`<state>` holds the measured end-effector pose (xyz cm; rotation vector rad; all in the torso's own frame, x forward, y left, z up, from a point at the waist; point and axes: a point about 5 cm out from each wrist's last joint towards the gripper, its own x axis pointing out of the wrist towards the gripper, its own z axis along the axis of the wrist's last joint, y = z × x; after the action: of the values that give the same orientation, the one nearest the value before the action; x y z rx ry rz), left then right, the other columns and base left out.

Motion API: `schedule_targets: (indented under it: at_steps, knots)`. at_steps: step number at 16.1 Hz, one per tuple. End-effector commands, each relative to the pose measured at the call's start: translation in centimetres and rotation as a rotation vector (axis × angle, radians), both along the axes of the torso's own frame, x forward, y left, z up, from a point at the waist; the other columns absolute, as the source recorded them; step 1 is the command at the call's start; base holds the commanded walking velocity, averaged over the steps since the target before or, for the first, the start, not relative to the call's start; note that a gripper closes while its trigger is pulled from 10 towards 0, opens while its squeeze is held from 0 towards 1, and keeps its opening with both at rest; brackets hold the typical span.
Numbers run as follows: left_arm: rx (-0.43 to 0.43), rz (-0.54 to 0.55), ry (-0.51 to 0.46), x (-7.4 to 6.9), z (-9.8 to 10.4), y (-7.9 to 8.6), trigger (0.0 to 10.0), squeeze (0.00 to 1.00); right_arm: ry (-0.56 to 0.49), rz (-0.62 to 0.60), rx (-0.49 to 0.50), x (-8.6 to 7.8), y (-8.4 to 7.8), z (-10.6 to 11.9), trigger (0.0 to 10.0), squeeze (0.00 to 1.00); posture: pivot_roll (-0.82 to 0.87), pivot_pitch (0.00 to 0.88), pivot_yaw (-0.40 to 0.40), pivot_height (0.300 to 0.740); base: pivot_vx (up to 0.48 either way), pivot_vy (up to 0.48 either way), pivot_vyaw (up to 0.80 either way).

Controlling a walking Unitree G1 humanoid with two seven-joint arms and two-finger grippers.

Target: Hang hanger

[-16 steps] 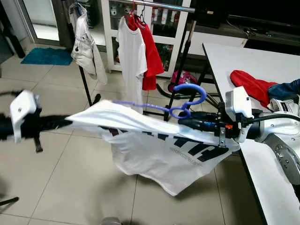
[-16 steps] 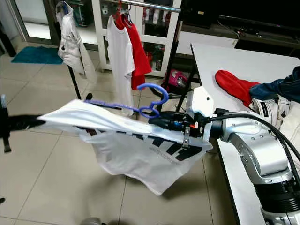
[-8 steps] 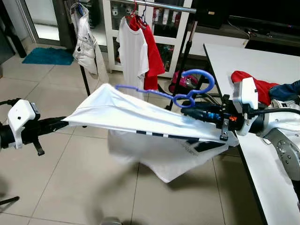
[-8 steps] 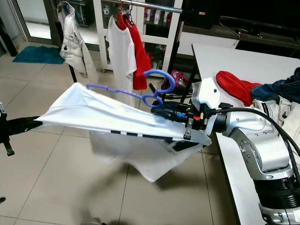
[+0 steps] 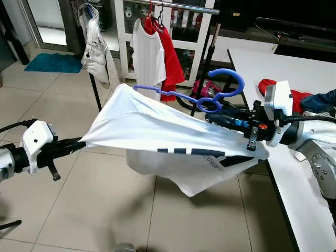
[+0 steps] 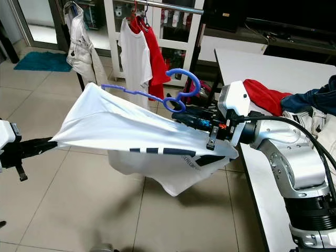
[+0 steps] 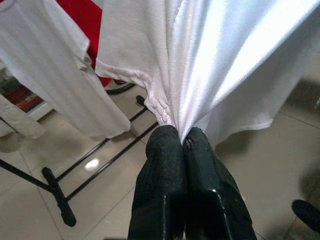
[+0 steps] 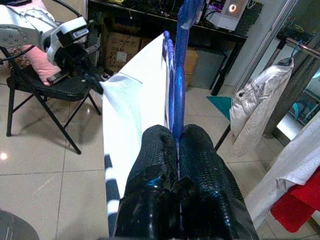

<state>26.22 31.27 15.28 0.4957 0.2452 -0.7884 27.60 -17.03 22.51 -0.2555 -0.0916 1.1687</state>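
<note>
A blue plastic hanger (image 5: 212, 93) carries a white T-shirt (image 5: 157, 136) with dark lettering, held stretched in the air between my arms. My right gripper (image 5: 211, 116) is shut on the hanger just below its hook, beside the table. My left gripper (image 5: 82, 143) is shut on the shirt's far edge, low on the left; the left wrist view shows cloth (image 7: 200, 75) pinched between the fingers (image 7: 162, 165). The clothes rail (image 5: 181, 6) stands behind, with a white shirt (image 5: 147, 55) and a red shirt (image 5: 170, 58) hanging on it.
A white table (image 5: 294, 173) runs along the right, with red cloth (image 5: 265, 84) and jeans (image 5: 323, 100) on it. A white jacket (image 5: 97, 50) hangs at the rail's left end. The rack's black legs (image 5: 97, 97) stand on the tiled floor; a teal mat (image 5: 50, 63) lies far left.
The right gripper has lifted and drawn the shirt and hanger up and toward the rail. The left gripper has moved down and the hanger hook sits higher.
</note>
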Motion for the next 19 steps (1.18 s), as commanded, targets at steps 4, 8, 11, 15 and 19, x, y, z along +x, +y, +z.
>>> schedule_targets:
  at_steps: [4,8,11,15,19]
  knots:
    - [-0.014,0.058,-0.142,1.4,3.9,0.5,10.0,0.00,-0.042,-0.051,-0.014,0.7,-0.3,0.5,10.0,0.00,0.12,0.000,-0.068,0.740,0.000,0.000,0.00]
    - [-0.021,0.099,-0.169,1.5,3.5,0.5,10.0,1.00,-0.042,-0.090,-0.022,1.2,0.0,0.3,10.0,0.00,0.12,0.000,-0.067,0.740,0.000,0.000,0.00]
    - [-0.071,0.061,-0.175,1.6,3.4,-1.0,10.0,1.00,-0.031,-0.168,-0.039,2.0,-0.1,-0.2,10.0,0.00,0.12,0.000,-0.071,0.740,0.000,0.000,0.00]
    - [-0.099,0.021,-0.245,3.5,2.8,-5.1,10.0,1.00,-0.025,-0.173,-0.047,2.1,0.6,-0.2,10.0,0.00,0.12,0.000,-0.077,0.740,0.000,0.000,0.00]
    - [-0.183,0.047,-0.387,6.4,2.9,-10.2,10.0,0.44,0.022,-0.229,-0.002,2.4,1.7,-0.4,10.0,0.00,0.10,0.000,-0.070,0.740,0.000,0.000,0.00]
